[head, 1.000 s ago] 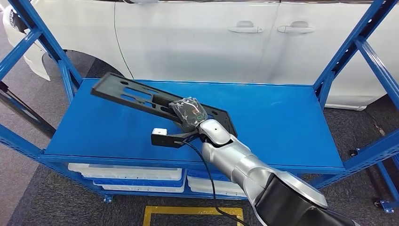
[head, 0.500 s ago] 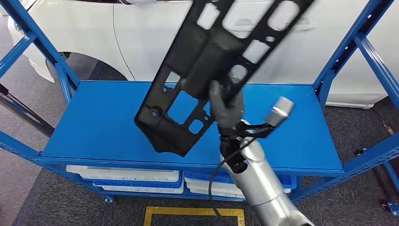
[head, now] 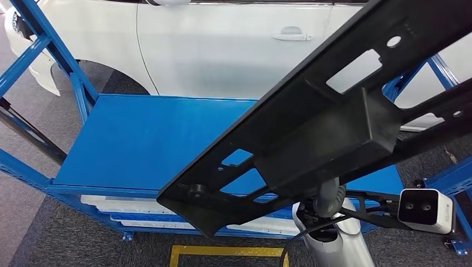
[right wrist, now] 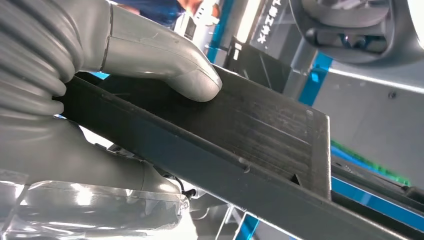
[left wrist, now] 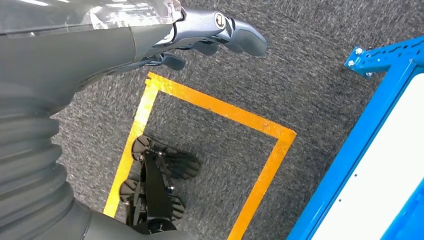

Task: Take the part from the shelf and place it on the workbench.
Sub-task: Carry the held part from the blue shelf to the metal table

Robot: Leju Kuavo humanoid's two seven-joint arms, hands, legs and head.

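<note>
The right hand (right wrist: 125, 65) has the long black part (head: 334, 122) grasped, thumb pressed flat on one face and the rest of the fingers wrapped round under it. The part is up in the air, well clear of the blue shelf (head: 139, 139), slanting from low near the front edge up toward the far right, close to the head camera. It has several cut-out windows and a boxy raised block in its middle. Behind the shelf stands a white car (head: 222, 50). White trays (head: 144, 206) sit on the lower level. The left hand (left wrist: 215, 35) hangs down over dark carpet (left wrist: 310, 60) marked with yellow tape (left wrist: 220, 107), its fingers loosely apart and holding nothing.
</note>
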